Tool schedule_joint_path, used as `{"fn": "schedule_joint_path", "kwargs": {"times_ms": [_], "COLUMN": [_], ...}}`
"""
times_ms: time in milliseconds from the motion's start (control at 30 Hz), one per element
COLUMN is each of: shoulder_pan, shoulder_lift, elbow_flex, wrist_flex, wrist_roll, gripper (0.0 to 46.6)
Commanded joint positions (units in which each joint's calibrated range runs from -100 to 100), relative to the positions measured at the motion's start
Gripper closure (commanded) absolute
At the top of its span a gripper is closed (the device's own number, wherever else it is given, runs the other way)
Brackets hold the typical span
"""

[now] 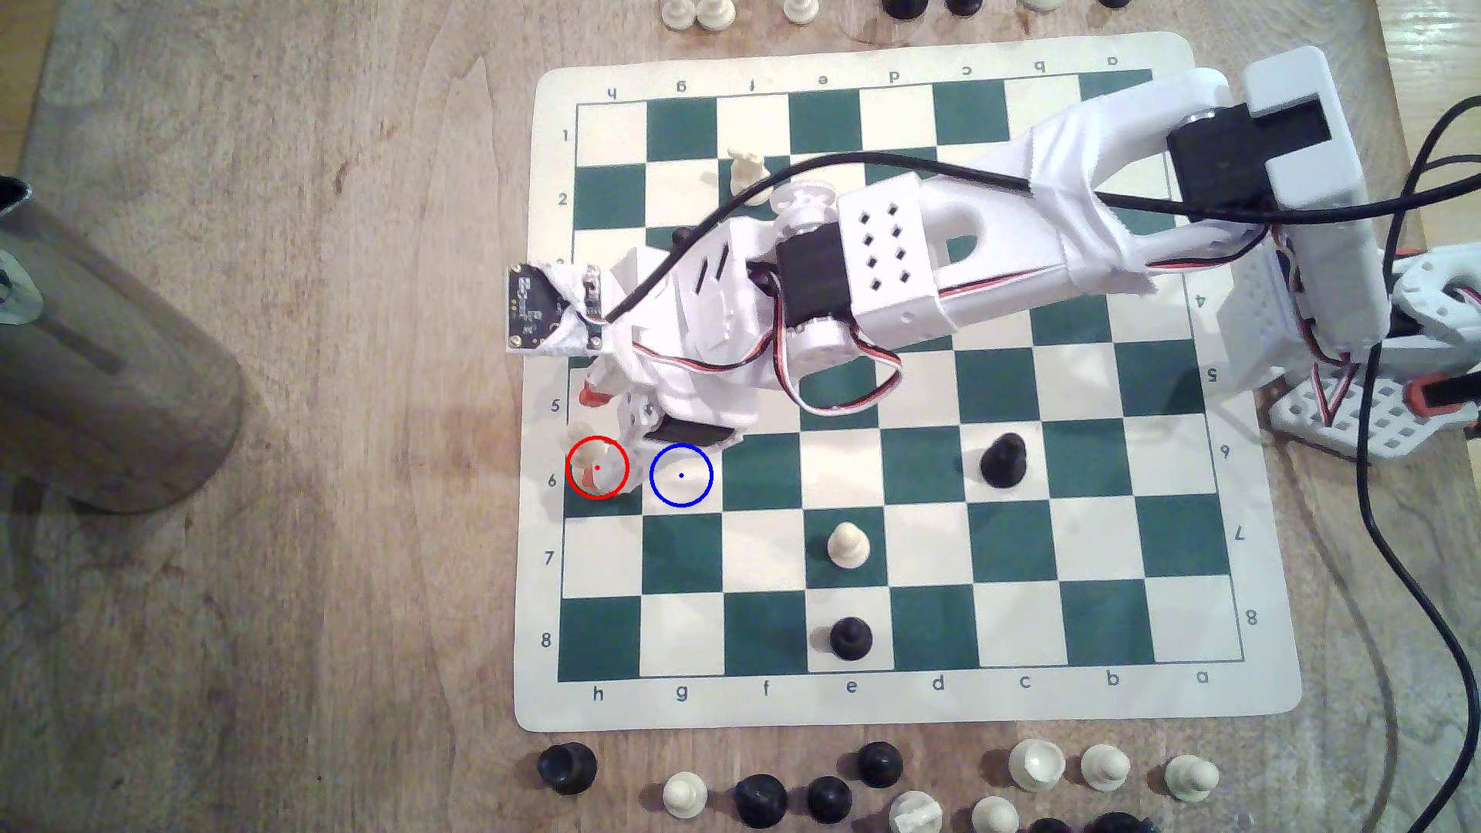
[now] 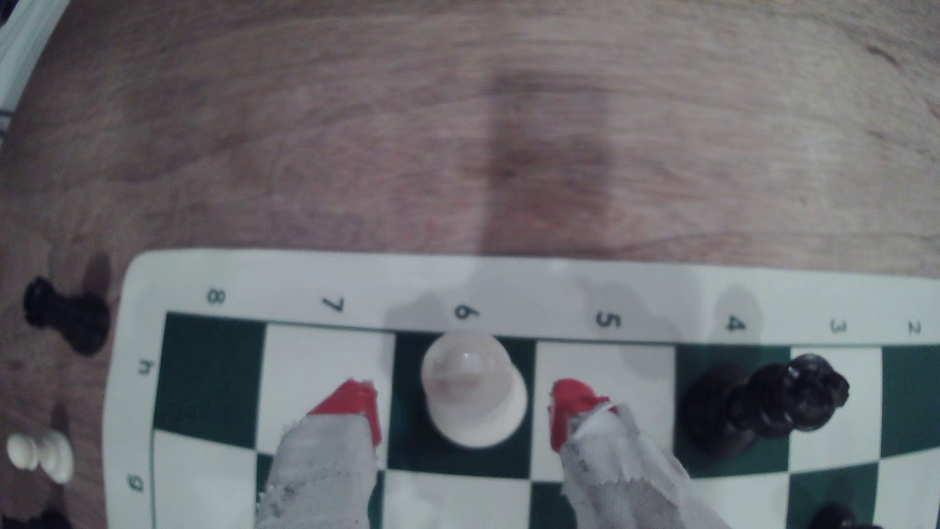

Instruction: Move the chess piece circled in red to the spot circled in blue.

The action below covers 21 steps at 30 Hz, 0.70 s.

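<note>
We see the chess piece (image 2: 473,389) standing upright on the dark green square h6, at the edge of the board (image 1: 1274,561) nearest the exterior view's left. Our end effector (image 2: 465,414) is partly open, and its two red fingertips (image 2: 356,407) stand one on each side of the piece, with a clear gap on both sides, so nothing is held yet. In the wrist view the piece sits between the tips and slightly ahead of them, so we judge that a small advance and then closing is what remains before lifting. The spot (image 1: 681,475) is the neighbouring cream square g6, toward the exterior view's right. A black piece (image 2: 763,407) stands on h4, well apart.
</note>
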Motion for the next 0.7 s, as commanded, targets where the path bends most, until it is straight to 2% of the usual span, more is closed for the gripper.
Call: {"fn": "schedule_joint_path", "kwargs": {"times_ms": [0, 667], "shoulder_pan": [-0.6, -0.9], "shoulder_lift": [-0.5, 1.4], "elbow_flex": [-8.2, -10.7], "wrist_flex": [0.1, 1.8], "wrist_roll": [-0.2, -0.4], "gripper": [28.3, 32.7]}}
